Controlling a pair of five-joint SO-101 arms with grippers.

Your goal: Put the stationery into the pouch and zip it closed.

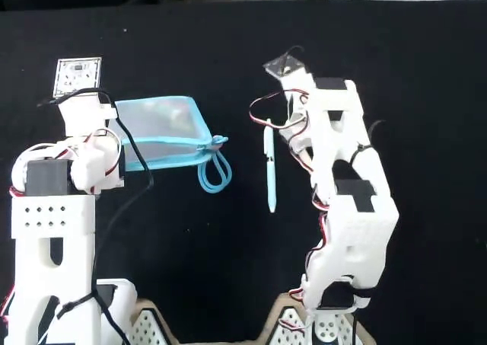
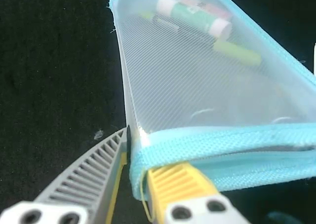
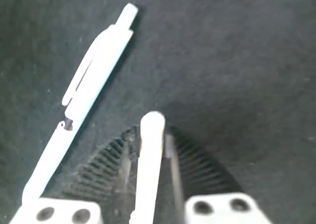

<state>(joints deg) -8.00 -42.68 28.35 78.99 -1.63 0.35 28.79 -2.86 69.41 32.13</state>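
Note:
A translucent pouch point(image 1: 163, 128) with light blue trim lies at the left of the black table, its blue loop point(image 1: 214, 170) trailing toward the middle. Inside it are a glue stick point(image 2: 195, 14), a green marker point(image 2: 237, 53) and a pink item point(image 2: 165, 22). My left gripper point(image 2: 132, 140) is shut on the pouch's trimmed corner point(image 2: 143, 159). A white and light blue pen point(image 1: 270, 174) lies on the cloth between the arms, right of the pouch. My right gripper point(image 3: 148, 130) hovers beside that pen point(image 3: 91, 85), a white stick point(image 3: 149, 159) between its fingers.
A small printed card point(image 1: 77, 73) is mounted on the left arm's wrist. A small circuit board point(image 1: 283, 65) sits at the far end of the right arm. Both white arm bases point(image 1: 53, 231) stand at the table's front edge.

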